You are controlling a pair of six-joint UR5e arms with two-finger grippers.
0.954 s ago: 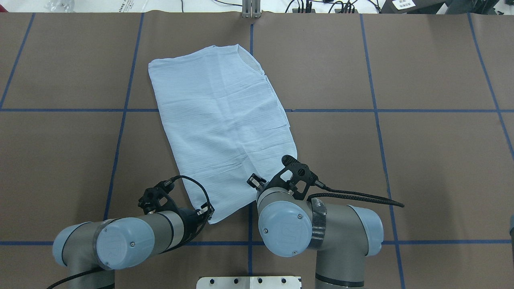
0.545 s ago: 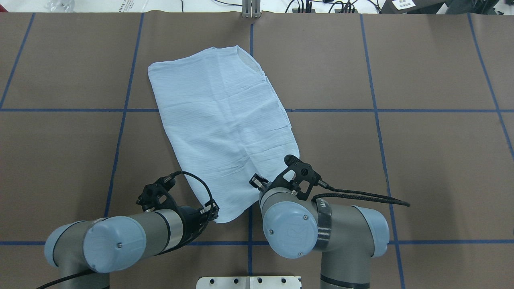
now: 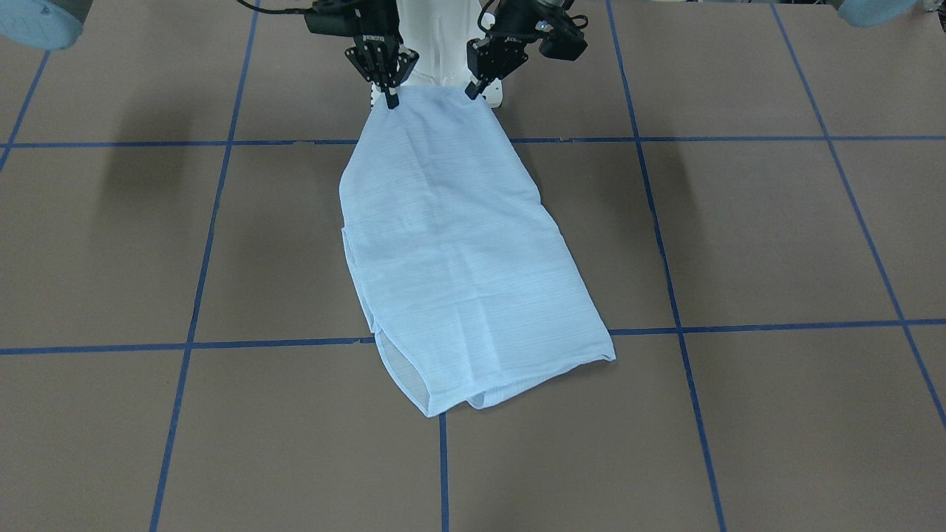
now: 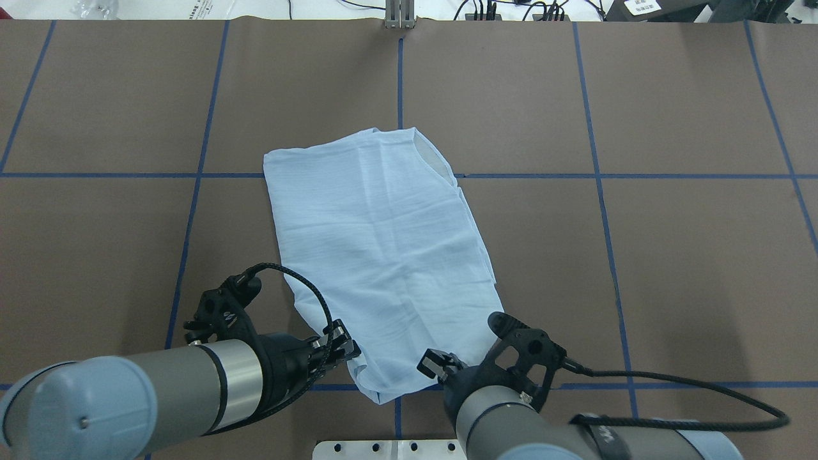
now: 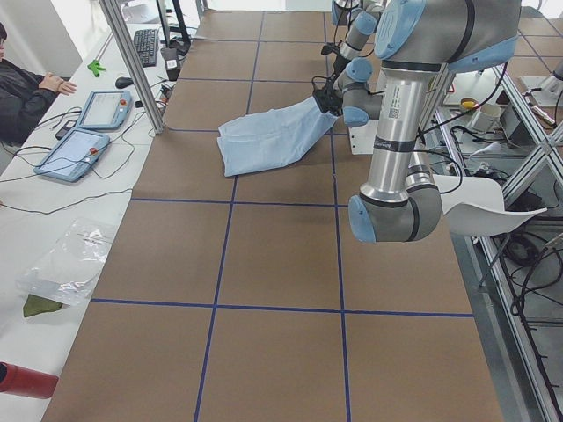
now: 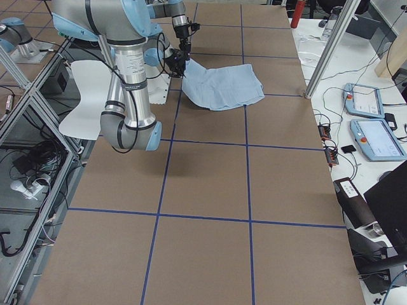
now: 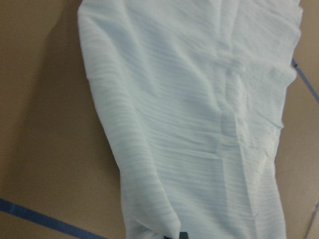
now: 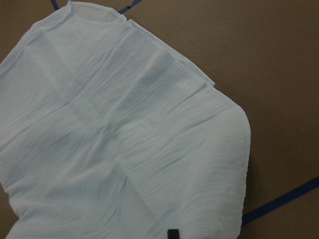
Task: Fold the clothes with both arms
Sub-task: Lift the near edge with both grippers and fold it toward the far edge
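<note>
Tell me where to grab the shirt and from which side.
Take the shirt by its two near-end corners, one claw each, coming in low from the robot's side. It lies mostly flat, so only edges offer a pinch; left claw and right claw sit there.

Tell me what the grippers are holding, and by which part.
The shirt; left gripper and right gripper each pinch a corner of its edge nearest the robot.
</note>
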